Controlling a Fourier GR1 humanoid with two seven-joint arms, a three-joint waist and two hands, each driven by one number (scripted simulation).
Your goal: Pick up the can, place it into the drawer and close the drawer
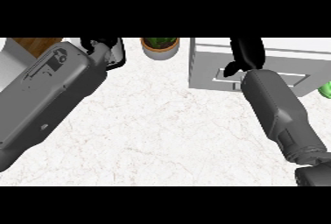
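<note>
A light grey drawer unit (210, 61) stands at the counter's back right, its front panel facing me. My right hand (247, 52) lies against that front, fingers stretched straight up over the panel and the thumb sticking out to the left. It holds nothing. The right forearm hides the panel's middle, so I cannot tell how far the drawer stands out. No can shows anywhere in the view. My left hand (105, 47) rests at the upper left edge, fingers up and relaxed, mostly hidden behind its own thick grey forearm.
A potted green plant (160, 46) stands at the back between the hands. A green object (325, 89) peeks in at the right edge beside the drawer unit. A wooden surface (35, 43) shows at the top left. White marble counter (168, 127) spreads across the middle.
</note>
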